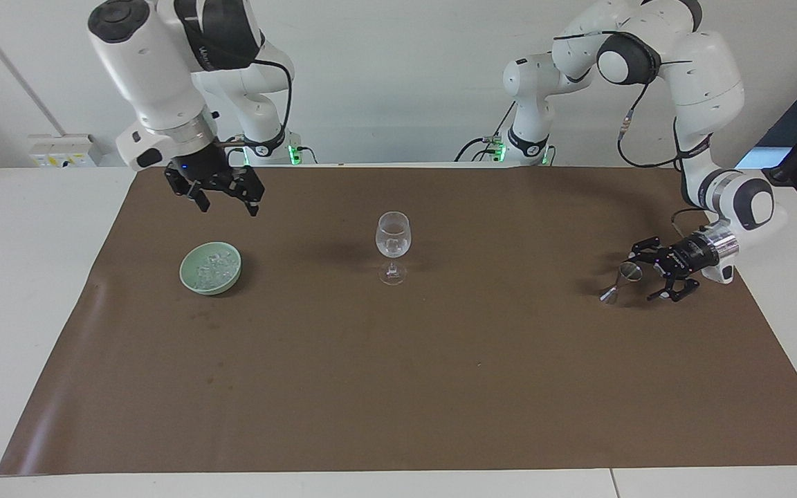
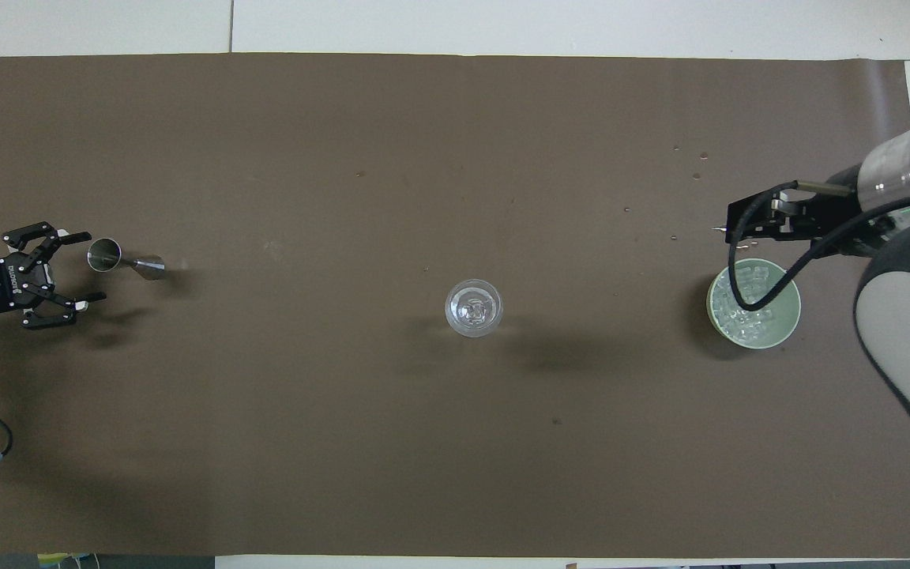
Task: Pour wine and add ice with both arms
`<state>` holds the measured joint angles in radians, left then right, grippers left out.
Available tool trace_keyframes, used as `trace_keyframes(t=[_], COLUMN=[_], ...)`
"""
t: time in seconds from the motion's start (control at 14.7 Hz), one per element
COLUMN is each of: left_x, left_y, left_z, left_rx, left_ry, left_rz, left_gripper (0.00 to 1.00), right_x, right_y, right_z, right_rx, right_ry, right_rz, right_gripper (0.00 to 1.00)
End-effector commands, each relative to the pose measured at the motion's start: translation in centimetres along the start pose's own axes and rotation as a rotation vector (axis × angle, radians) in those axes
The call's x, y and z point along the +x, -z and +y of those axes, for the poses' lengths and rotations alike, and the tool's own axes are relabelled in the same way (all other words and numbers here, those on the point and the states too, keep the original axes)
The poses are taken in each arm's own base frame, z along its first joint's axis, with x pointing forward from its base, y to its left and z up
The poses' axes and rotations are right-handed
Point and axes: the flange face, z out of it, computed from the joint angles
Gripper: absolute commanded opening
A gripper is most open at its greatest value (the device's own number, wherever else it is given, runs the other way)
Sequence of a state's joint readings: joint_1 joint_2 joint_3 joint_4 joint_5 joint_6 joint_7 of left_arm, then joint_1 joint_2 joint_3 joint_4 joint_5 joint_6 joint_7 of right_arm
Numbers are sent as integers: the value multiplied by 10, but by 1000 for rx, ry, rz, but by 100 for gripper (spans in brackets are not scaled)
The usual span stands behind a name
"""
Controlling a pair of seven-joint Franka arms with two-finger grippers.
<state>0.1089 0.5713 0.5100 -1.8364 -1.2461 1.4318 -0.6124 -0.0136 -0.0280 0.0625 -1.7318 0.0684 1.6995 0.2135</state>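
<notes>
At mid-mat stands the wine glass (image 1: pixel 393 238), clear bits in its bowl. Toward the right arm's end, a green bowl (image 1: pixel 191 277) holds ice (image 1: pixel 212 266), right gripper (image 1: pixel 223 201) spread above. Toward the left arm's end stands the jigger (image 1: pixel 621 280), just beside the splayed left gripper (image 1: pixel 654 270).

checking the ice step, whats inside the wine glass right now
Clear ice pieces sit in the bowl of the wine glass, seen from both views. Whether any wine lies under them cannot be told; the liquid does not show. More ice remains in the green bowl.
</notes>
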Motion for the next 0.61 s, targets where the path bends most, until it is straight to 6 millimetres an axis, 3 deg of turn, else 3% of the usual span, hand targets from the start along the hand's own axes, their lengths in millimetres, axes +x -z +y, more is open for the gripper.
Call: trace_keyframes(t=[0.0,0.2,0.34,0.41,0.48,0.54], left_x=[-36,-88,-123,-156,-178,-199], left_y=[36,61,70,77,84,82], left_z=[25,54,61,63,62,60], left_rx=[101,198,269,275,295,334], left_ry=[-104,-226,-288,-345,-411,-520], left_rz=[165,323,381,415,451,472], left_gripper=[100,100,100,100,100,100], right_x=[-5,-5,-10,-12,-12,-11], right_y=[5,14,25,25,23,25], right_z=[33,61,72,77,73,83], right_rx=[-16,-88,-88,-86,-85,-80], right_ry=[44,37,45,39,51,35], right_rz=[-21,-19,-3,-19,-32,-29], right_gripper=[100,100,100,100,100,100])
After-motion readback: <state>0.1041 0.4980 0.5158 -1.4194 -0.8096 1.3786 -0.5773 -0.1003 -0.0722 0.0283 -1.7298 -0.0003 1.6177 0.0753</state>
